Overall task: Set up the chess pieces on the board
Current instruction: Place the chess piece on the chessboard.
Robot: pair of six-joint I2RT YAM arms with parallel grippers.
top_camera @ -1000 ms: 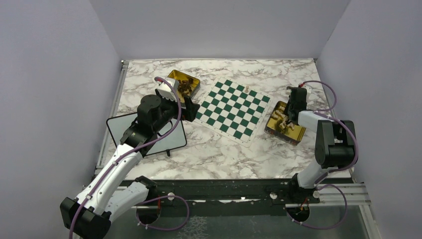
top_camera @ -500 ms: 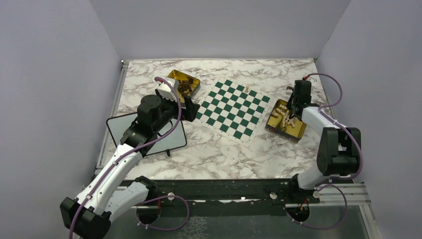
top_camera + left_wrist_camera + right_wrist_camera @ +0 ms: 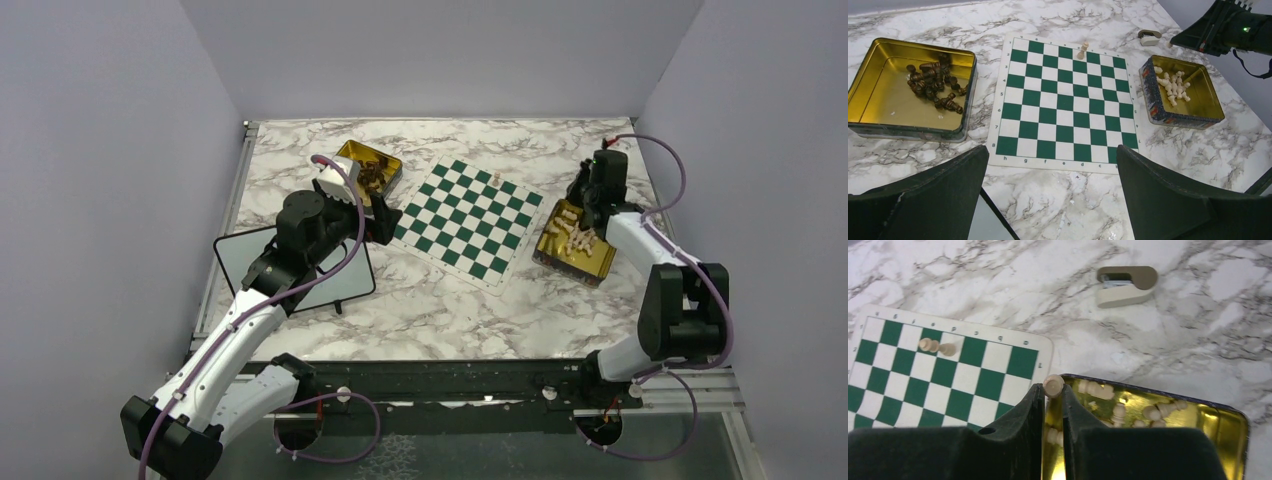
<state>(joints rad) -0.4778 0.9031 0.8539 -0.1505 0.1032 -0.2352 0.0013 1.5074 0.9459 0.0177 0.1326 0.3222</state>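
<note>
The green and white board [image 3: 468, 215] lies flat mid-table with one pale chess piece [image 3: 497, 178] upright near its far edge. That piece [image 3: 1081, 50] also shows in the left wrist view. Dark pieces [image 3: 933, 85] lie heaped in the left gold tin [image 3: 878, 132]. Pale pieces [image 3: 1173, 87] lie in the right gold tin [image 3: 1193, 120]. My right gripper [image 3: 1053, 390] is shut on a pale piece [image 3: 1053, 384], held above that tin's corner nearest the board [image 3: 923, 375]. My left gripper [image 3: 1050, 165] hangs open and holds nothing, just off the board's left edge.
A black-framed whiteboard [image 3: 300, 265] lies under my left arm, its corner [image 3: 983, 225] by my left finger. A small beige stapler-like object [image 3: 1126, 286] sits on the marble beyond the right tin [image 3: 1228, 412]. The left tin [image 3: 352, 150] stands at the back left.
My right gripper has moved from over the middle of the right tin toward its far corner, with a pale piece between its fingers. The left arm has not moved.
</note>
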